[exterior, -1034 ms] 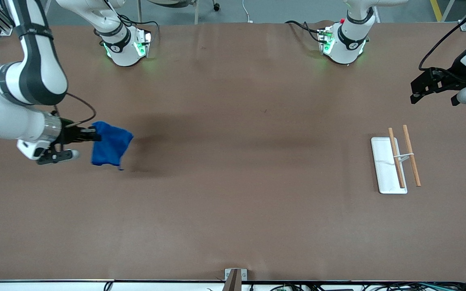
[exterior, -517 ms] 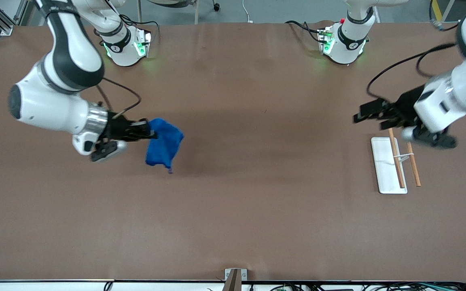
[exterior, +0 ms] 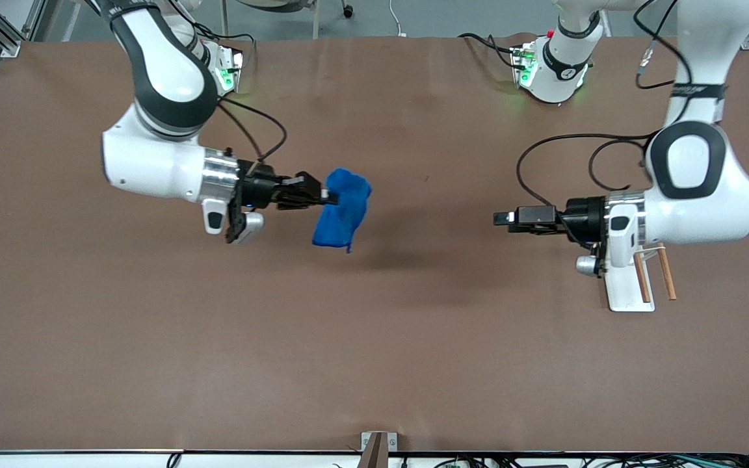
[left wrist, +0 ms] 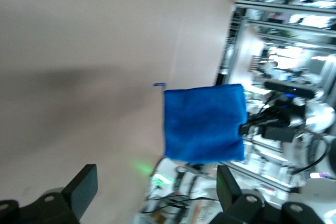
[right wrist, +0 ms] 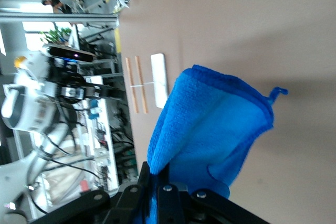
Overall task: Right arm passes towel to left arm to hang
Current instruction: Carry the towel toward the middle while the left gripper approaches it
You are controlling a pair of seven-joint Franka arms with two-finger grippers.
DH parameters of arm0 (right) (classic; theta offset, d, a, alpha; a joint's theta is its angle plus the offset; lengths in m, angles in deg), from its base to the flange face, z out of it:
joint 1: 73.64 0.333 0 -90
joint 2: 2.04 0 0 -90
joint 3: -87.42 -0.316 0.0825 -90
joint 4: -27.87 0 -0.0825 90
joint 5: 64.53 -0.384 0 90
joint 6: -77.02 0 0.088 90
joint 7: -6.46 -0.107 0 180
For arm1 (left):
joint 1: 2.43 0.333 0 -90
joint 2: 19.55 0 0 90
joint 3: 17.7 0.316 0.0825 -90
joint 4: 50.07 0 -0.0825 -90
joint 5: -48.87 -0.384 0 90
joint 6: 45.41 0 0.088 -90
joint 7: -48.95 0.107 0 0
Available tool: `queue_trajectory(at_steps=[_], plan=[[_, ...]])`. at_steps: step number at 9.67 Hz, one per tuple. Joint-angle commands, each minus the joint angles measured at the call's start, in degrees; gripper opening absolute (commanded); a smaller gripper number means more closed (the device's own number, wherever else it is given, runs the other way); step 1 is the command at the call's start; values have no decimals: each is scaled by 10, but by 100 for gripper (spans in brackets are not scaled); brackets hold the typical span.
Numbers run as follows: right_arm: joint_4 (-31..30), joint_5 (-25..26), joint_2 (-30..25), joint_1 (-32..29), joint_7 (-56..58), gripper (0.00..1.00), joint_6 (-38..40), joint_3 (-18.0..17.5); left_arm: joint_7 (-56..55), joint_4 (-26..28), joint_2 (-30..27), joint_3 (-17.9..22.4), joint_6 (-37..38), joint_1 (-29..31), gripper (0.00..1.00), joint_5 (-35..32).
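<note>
The brown tabletop [exterior: 374, 364] carries a white rack [exterior: 623, 294] with two wooden bars near the edge at the left arm's end. The right arm [exterior: 160, 140] reaches over the tabletop's middle, its right pincer [exterior: 324, 195] clamped on a bright blue towel [exterior: 343, 208] hanging in the air. The left arm [exterior: 693, 188] points its left pincer [exterior: 503, 219], fingers [left wrist: 84, 190] spread wide, at the towel, well apart.

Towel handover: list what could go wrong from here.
1. The right gripper pinches the blue towel by one bunched edge, so it could slip out mid-air.
2. The rest hangs loose over the table; the open left gripper might catch only a thin fold.
3. The left arm's wrist sits well clear of the towel rack but might knock it when coming down to hang the towel.
</note>
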Motion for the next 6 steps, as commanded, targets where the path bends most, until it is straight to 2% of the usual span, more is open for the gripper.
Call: queue_trajectory(at_steps=[1, 3, 5, 6], plan=[[8, -98, 9, -8, 0, 0, -38, -42, 68, 40, 36, -33, -10, 1, 100, 109], [23, -171, 17, -2, 0, 0, -48, -56, 99, 50, 73, -70, -8, 3, 100, 177], [49, -259, 27, 18, 2, 0, -58, -56, 122, 53, 131, -77, 70, 7, 100, 233], [61, -286, 32, 27, 5, 0, -78, -56, 129, 53, 159, -77, 113, 8, 100, 255]])
